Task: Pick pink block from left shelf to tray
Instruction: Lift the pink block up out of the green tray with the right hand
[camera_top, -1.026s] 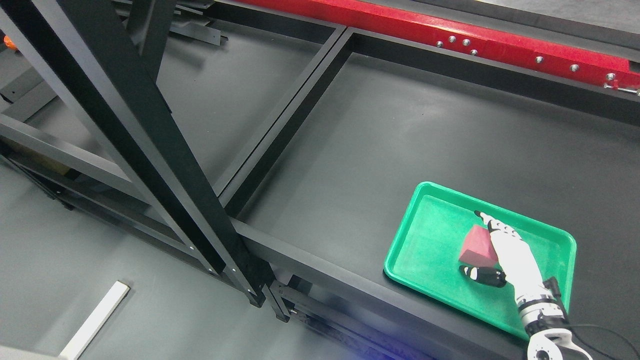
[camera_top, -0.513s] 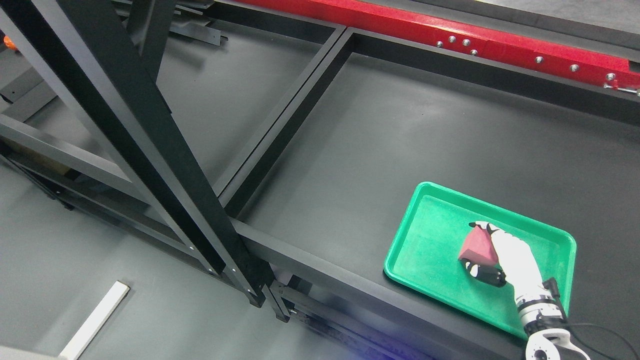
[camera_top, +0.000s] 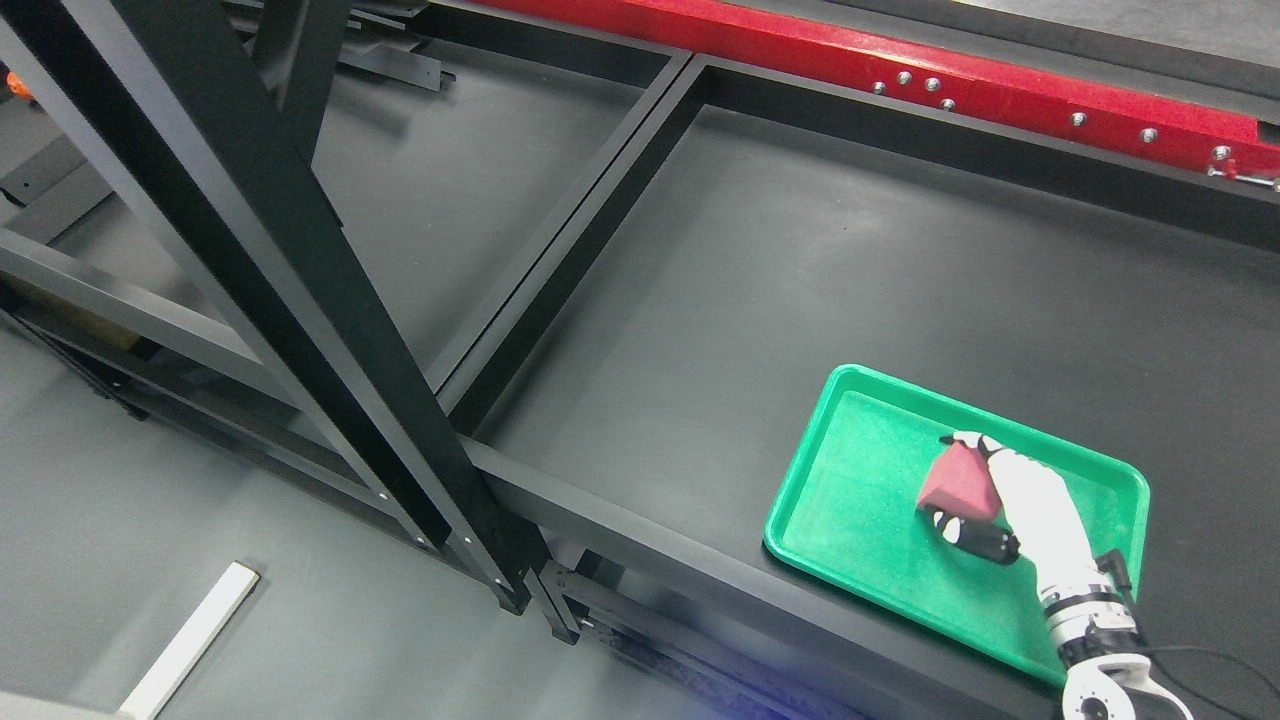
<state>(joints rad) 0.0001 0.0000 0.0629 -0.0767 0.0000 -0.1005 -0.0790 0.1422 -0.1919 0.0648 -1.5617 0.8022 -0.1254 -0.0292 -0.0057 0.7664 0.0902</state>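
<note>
A thick black post (camera_top: 270, 270) slants from the upper left of the frame down to the lower middle, crossing in front of the black shelf frame (camera_top: 590, 190) and its dark grey shelf boards. A red beam (camera_top: 900, 60) studded with silver bolts runs along the top edge toward the upper right. At the lower left, on the grey floor, lies a white strip (camera_top: 190, 640). The right hand and the block hide part of the tray from the camera.

The green tray (camera_top: 850, 500) sits on the shelf board at the lower right of the frame. The right hand (camera_top: 1010, 500), white with dark fingertips, reaches in from the lower right corner and is closed around the pink block (camera_top: 958, 482), one finger over its upper edge and the thumb under its lower side. The block is a small, deep-pink piece with flat faces and a slanted top, held over the middle of the tray; whether it touches the tray floor cannot be told.
</note>
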